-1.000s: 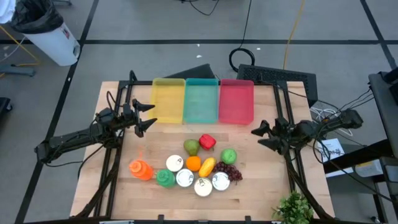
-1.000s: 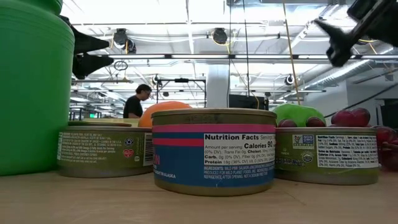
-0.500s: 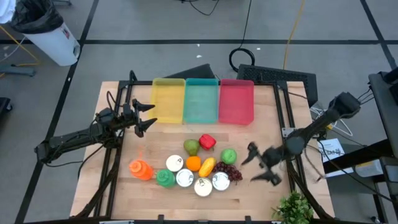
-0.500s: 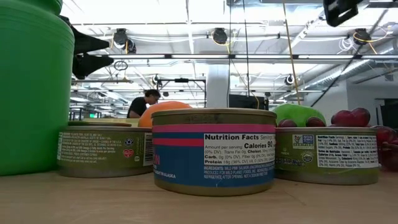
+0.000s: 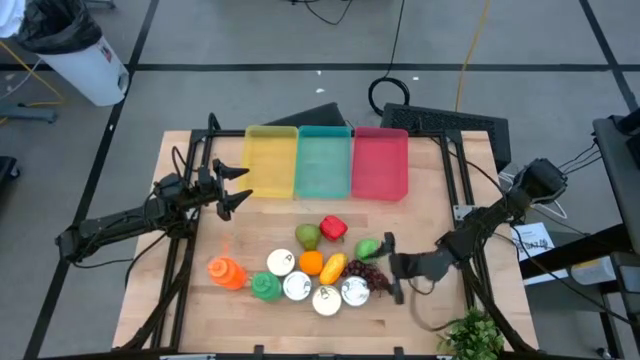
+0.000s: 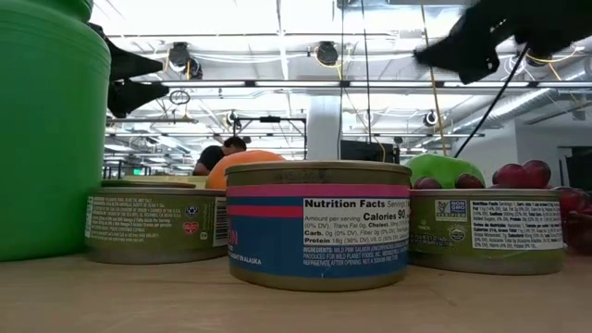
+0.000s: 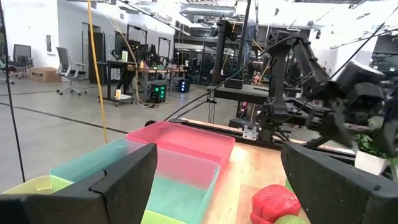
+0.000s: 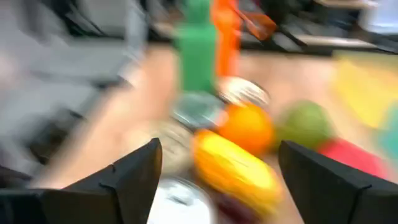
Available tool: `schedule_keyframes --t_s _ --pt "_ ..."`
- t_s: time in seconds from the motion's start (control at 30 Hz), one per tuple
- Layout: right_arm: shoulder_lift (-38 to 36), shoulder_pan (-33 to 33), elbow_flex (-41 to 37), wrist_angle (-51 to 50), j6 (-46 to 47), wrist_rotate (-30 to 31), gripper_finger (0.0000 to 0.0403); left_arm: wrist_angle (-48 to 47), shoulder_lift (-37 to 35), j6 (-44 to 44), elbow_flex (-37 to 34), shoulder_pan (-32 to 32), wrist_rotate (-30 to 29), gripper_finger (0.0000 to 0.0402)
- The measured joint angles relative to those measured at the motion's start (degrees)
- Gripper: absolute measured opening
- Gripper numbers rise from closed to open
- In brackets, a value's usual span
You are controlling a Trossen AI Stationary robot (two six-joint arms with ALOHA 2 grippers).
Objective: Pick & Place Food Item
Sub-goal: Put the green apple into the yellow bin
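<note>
The right gripper (image 5: 391,270) in the high view is low over the worktop (image 5: 420,320), just right of the food pile, its jaws spread wide and holding nothing. The grapes (image 5: 370,277) lie just beside its fingertips, and the green apple (image 5: 367,249) is near them too. Farther left in the pile are a yellow fruit (image 5: 333,267), an orange (image 5: 311,262), a pear (image 5: 307,236), a red pepper (image 5: 333,228), four cans (image 5: 326,299), a green bottle (image 5: 265,288) and an orange bottle (image 5: 226,271). Yellow (image 5: 270,161), teal (image 5: 324,161) and red (image 5: 380,162) trays stand in a row at the worktop's far edge. The left gripper (image 5: 236,187) waits beside the yellow tray, jaws wide and empty.

In the low view the right gripper (image 6: 462,51) shows as a dark blur above the apple (image 6: 444,170) and grapes (image 6: 523,174), not touching them. Cans (image 6: 317,222) fill the foreground, the green bottle (image 6: 46,120) beside them. A person (image 6: 217,155) bends in the room behind.

The left wrist view looks along the trays, the red one (image 7: 193,140) farthest, the pepper (image 7: 273,202) near it, and the right arm (image 7: 336,99) beyond.

The right wrist view, blurred, looks between its open fingers (image 8: 134,171) at the yellow fruit (image 8: 236,168), with the orange (image 8: 247,127) and pear (image 8: 305,124) behind it.
</note>
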Motion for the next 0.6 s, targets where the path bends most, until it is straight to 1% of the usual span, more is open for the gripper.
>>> schedule_keyframes --t_s 0.07,0.13,0.23,0.37,0.6 --pt "0.5 0.0 2.3 -7.9 1.2 5.3 0.0326 0.0 0.0 0.0 0.0 0.0 0.0 0.0351" --pt "0.9 -0.2 2.7 -12.4 3.7 7.6 0.0338 0.0 0.0 0.0 0.0 0.0 0.0 0.0351" --pt "0.9 -1.5 2.7 -16.6 7.7 7.4 0.0351 0.0 0.0 0.0 0.0 0.0 0.0 0.0351" --pt "0.9 -3.2 2.7 -21.8 11.9 7.4 0.0354 0.0 0.0 0.0 0.0 0.0 0.0 0.0351" --pt "0.8 -5.1 -0.2 -20.2 13.7 3.3 0.0353 0.0 0.0 0.0 0.0 0.0 0.0 0.0351"
